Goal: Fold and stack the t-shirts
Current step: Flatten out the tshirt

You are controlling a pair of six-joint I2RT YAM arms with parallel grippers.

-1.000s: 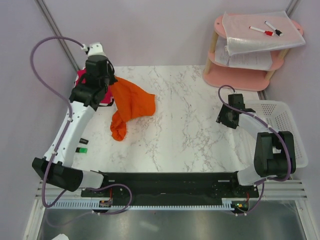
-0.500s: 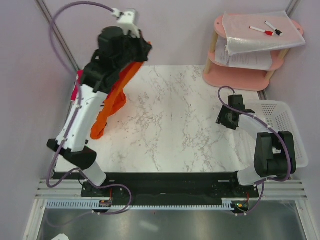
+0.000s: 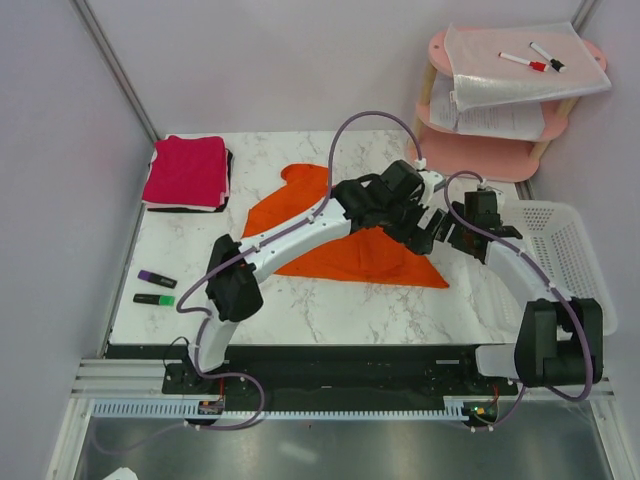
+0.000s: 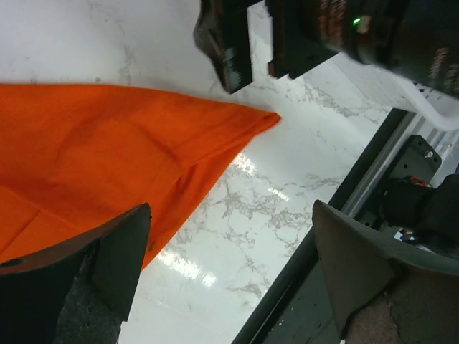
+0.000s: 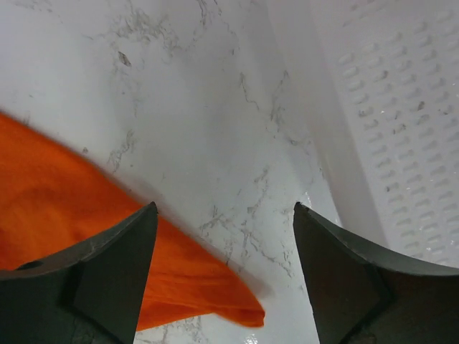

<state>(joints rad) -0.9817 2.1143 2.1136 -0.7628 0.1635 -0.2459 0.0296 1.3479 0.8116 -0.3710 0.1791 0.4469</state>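
Well, the orange shirt point(image 3: 385, 262) lies spread flat on the middle of the table point(image 3: 300, 300). It forms a rough triangle with one pointed corner reaching right, toward the basket point(image 3: 565, 250). The left arm stretches across it from the near left. The left gripper point(image 4: 231, 208) hangs over that right corner with its jaws spread wide and nothing between them (the cloth shows beneath, not pinched). The right gripper point(image 5: 224, 208) hangs just beside it on the basket side, its jaws also apart and empty. Its own camera shows the shirt's corner at the lower left and the basket wall at the right. In the left wrist view the right gripper's black body sits just past the tip of the corner.

The pink shirt point(image 3: 187, 170) lies folded into a neat rectangle at the far left corner of the table, well apart from the orange one. Something dark and white peeks out from under it; I cannot tell what. A purple highlighter point(image 3: 157, 277) and a green highlighter point(image 3: 153, 299) lie side by side near the left edge. A shelf point(image 3: 480, 160) stands at the far right corner, with papers point(image 3: 520, 90) and two markers point(image 3: 524, 62) on top.
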